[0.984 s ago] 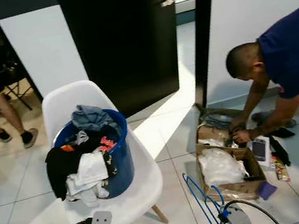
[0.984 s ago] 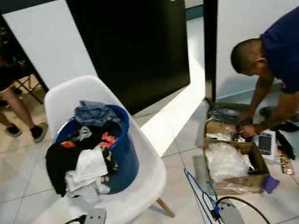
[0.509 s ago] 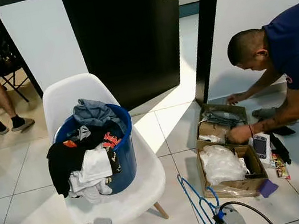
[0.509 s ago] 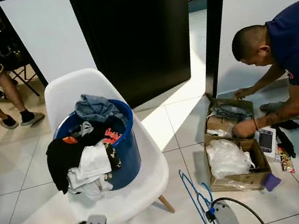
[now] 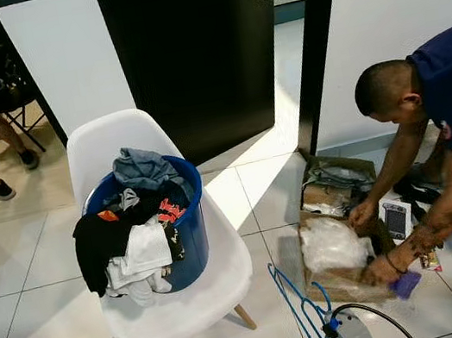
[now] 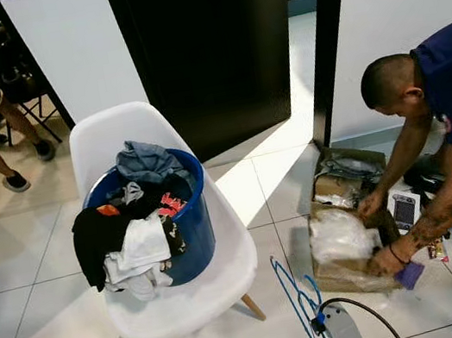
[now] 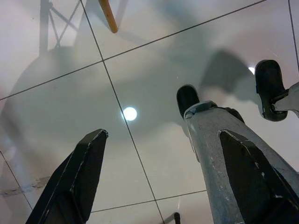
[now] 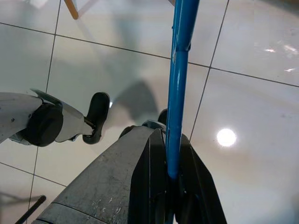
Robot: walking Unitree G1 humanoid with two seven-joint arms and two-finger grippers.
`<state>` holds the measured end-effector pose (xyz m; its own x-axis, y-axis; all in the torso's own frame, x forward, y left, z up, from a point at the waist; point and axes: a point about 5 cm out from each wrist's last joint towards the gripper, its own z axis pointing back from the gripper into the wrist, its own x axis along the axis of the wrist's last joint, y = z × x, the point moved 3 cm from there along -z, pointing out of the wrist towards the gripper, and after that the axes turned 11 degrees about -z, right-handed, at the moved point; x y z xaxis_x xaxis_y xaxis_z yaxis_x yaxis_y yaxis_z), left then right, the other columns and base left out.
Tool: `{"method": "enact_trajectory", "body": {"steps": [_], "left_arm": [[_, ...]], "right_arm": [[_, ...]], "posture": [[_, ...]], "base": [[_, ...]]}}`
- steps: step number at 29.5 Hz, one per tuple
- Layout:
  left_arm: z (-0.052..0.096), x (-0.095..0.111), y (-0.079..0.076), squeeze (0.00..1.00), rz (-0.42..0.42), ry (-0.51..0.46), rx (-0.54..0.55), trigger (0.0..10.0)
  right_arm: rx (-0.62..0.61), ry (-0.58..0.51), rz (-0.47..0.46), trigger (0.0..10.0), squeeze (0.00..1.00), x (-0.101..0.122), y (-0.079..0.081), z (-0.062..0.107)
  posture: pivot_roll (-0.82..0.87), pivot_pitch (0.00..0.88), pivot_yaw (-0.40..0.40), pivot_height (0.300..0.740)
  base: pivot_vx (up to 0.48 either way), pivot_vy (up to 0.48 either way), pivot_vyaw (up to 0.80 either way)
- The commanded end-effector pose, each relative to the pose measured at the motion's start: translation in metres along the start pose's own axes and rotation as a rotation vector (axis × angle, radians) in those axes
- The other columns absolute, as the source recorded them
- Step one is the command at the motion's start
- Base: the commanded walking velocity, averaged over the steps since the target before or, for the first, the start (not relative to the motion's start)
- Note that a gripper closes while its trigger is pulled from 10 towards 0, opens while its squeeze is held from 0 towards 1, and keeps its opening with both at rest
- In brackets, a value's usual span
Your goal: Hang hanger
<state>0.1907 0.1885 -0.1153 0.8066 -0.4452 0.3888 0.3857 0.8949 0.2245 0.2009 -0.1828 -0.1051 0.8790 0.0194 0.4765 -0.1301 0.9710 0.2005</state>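
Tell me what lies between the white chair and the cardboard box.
Bare tiled floor separates the white chair from the cardboard box, plus the blue hanger held nearer the robot, in the eye views.

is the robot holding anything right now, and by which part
Yes: the right gripper is shut on a blue hanger, pinching one of its thin bars. The left gripper is open, holding nothing.

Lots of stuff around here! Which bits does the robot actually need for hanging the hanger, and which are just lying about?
Part of the job:
- blue hanger, clamped in the right gripper
- left gripper, open above the floor tiles

Just lying about:
- blue laundry basket heaped with clothes
- white chair under it
- cardboard box a person is rummaging in
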Motion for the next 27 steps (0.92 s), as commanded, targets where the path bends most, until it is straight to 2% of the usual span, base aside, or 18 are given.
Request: {"method": "enact_trajectory", "body": {"steps": [1,12,13,15,16,20,27], "left_arm": [[0.0,0.0,0.003,0.0,-0.007,0.006,0.001,10.0],[0.0,0.002,0.0,0.0,-0.005,-0.005,-0.015,10.0],[0.0,0.002,-0.001,0.0,0.001,-0.006,-0.018,10.0],[0.0,0.002,-0.002,0.0,0.005,-0.006,-0.02,10.0],[0.0,0.004,-0.004,0.0,0.021,-0.011,-0.026,10.0],[-0.001,0.009,-0.008,0.0,0.051,-0.023,-0.035,10.0],[-0.001,0.014,-0.013,0.0,0.069,-0.039,-0.045,10.0]], "right_arm": [[0.001,-0.001,0.014,10.0,0.0,0.001,0.0,0.0],[0.002,0.002,0.028,10.0,0.0,0.001,0.0,0.0],[-0.003,0.002,0.034,10.0,0.0,0.002,-0.001,0.0],[-0.006,0.003,0.038,10.0,0.0,0.002,-0.002,0.001],[-0.011,0.002,0.039,10.0,0.0,0.003,-0.004,0.001],[-0.026,0.001,0.03,10.0,0.0,0.004,-0.009,0.003],[-0.048,-0.006,0.025,10.0,0.0,0.006,-0.016,0.005]], "posture": [[-0.01,0.0,0.018,0.74],[-0.02,0.0,0.013,0.74],[-0.01,0.0,-0.011,0.74],[-0.01,0.0,-0.011,0.74],[0.01,0.0,-0.066,0.74],[0.02,0.0,-0.113,0.74],[0.02,0.0,-0.125,0.74]], "base": [[0.0,0.0,0.0],[0.0,0.0,0.0],[0.0,0.0,0.0],[0.0,0.0,0.0],[0.0,0.0,0.0],[0.0,0.0,0.0],[0.0,0.0,0.0]]}}
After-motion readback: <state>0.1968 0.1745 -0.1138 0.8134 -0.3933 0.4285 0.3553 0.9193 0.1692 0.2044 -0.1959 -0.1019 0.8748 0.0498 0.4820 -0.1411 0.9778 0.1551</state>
